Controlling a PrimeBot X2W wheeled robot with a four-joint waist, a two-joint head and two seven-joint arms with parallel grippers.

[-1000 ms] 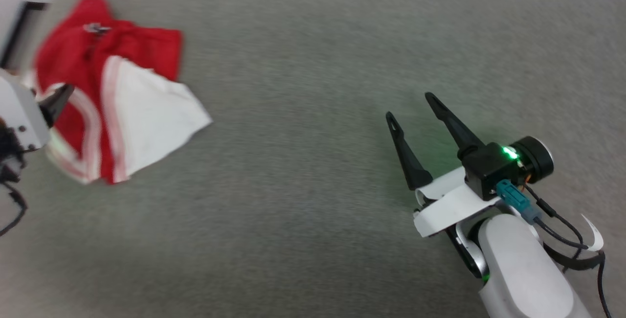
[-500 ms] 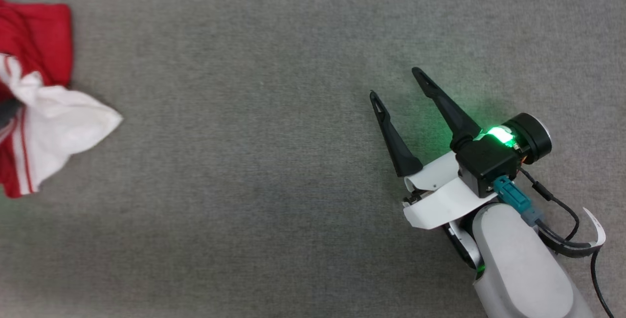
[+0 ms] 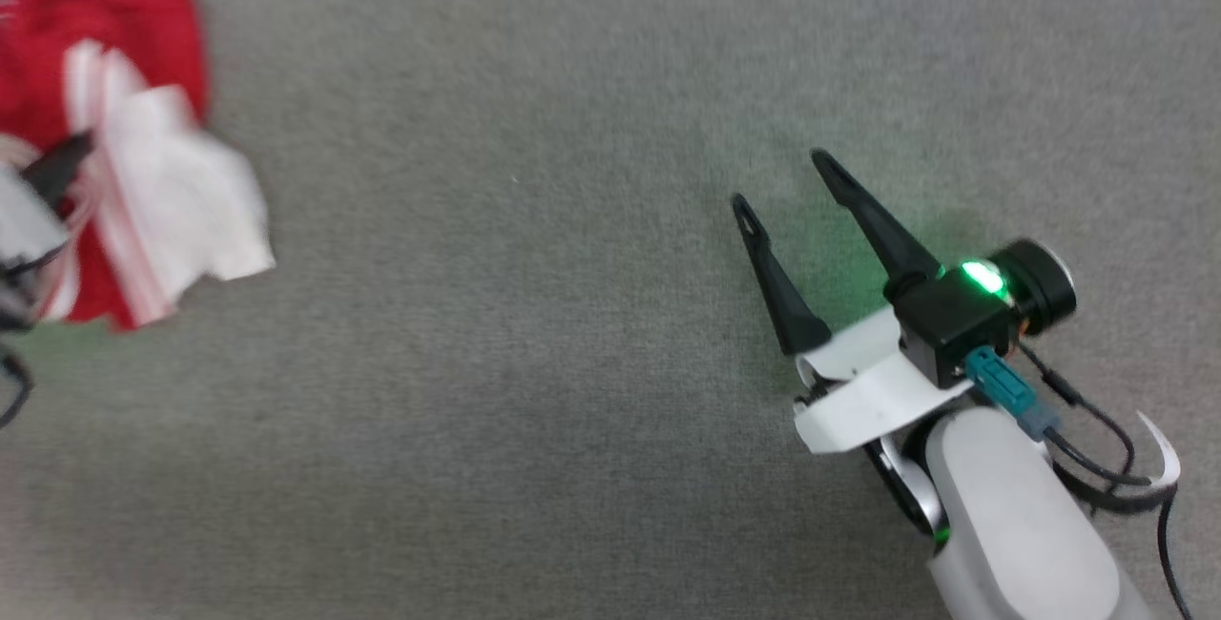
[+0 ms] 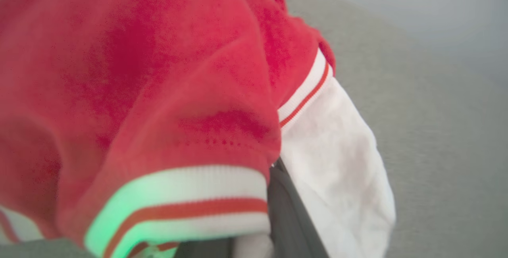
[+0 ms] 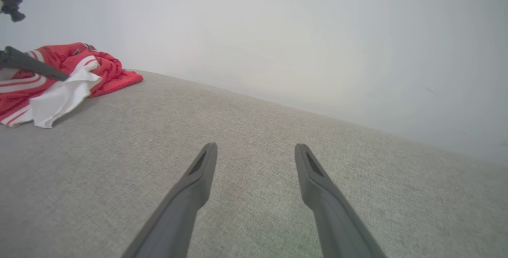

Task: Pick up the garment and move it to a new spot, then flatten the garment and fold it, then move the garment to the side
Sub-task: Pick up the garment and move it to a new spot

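Head view: one red-and-white shirt (image 3: 143,172) lies bunched at the far left of the grey cloth surface (image 3: 525,362). The left claw (image 3: 57,167) is blurred against it, and it grips the shirt. The right claw (image 3: 781,182) is well apart at the right, its two fingers spread.
Left wrist view: one dark finger (image 4: 285,210) sits between the shirt's (image 4: 158,91) striped red hem and a white sleeve.
Right wrist view: the right claw's (image 5: 256,147) two fingers are apart, with the shirt (image 5: 79,75) at the far left.
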